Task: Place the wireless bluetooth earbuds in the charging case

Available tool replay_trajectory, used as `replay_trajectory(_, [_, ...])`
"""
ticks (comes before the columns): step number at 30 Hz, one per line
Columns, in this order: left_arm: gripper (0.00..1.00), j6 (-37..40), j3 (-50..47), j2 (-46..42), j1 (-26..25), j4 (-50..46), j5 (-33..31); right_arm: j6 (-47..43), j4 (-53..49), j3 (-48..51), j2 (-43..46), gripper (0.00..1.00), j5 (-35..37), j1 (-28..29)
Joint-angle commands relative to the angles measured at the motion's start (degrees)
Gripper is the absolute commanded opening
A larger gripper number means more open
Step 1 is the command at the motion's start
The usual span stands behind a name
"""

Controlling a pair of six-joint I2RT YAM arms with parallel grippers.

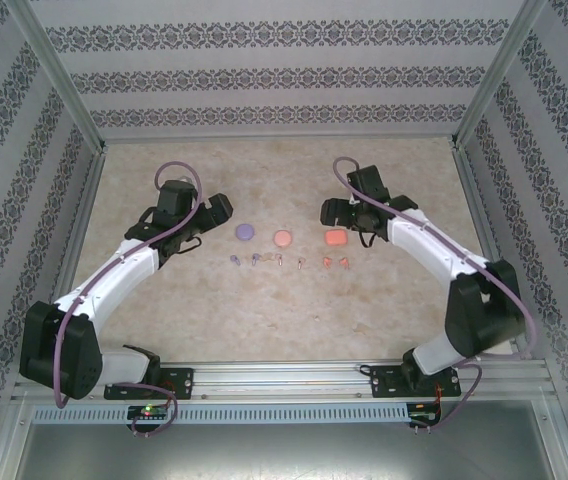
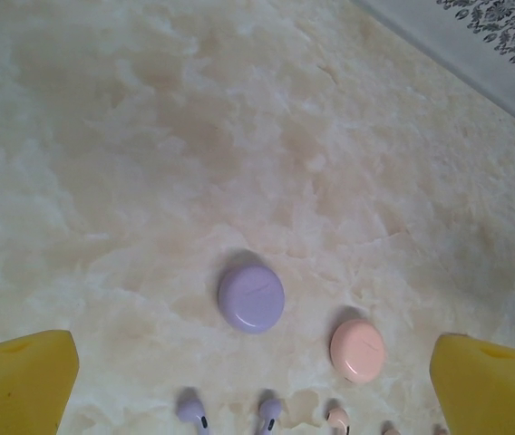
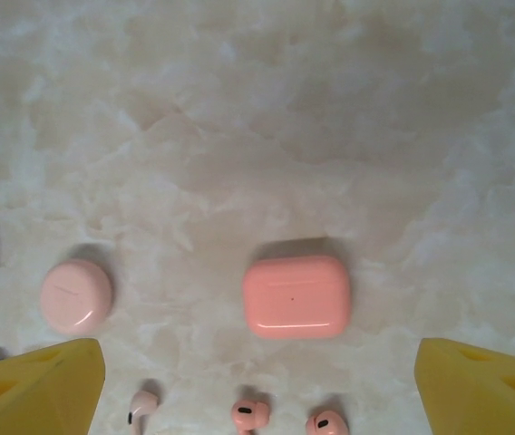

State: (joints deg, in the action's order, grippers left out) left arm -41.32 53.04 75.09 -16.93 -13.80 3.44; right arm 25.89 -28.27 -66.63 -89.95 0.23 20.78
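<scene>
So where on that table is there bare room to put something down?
Far side: bare table between the back wall and the purple case, pink case and orange case. Near side: bare between the earbuds and the metal rail. Crowded in the middle: cases and earbuds in two tight rows, left gripper and right gripper flanking them.

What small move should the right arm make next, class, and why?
Probably lower the right gripper onto the orange case: it lies shut, centred ahead of the open yellow fingers, and the orange earbuds lie loose beside it.
</scene>
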Motion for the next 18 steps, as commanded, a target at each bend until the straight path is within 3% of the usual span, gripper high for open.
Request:
replay_trajectory(1, [0.99,-2.69,1.91,-0.34,-1.72,-2.10,-2.67,-3.20,-10.08,-5.26,-5.17,0.88,1.70,-0.19])
replay_trajectory(7, [0.99,-2.84,1.57,0.58,-3.28,-0.78,-1.87,-4.47,-14.58,-11.86,-14.18,0.81,-1.00,-0.82])
replay_trajectory(18, [0.99,-0.03,2.59,4.03,-7.88,1.78,-1.22,-4.02,-13.43,-12.48,-20.63,0.76,-2.45,-0.65])
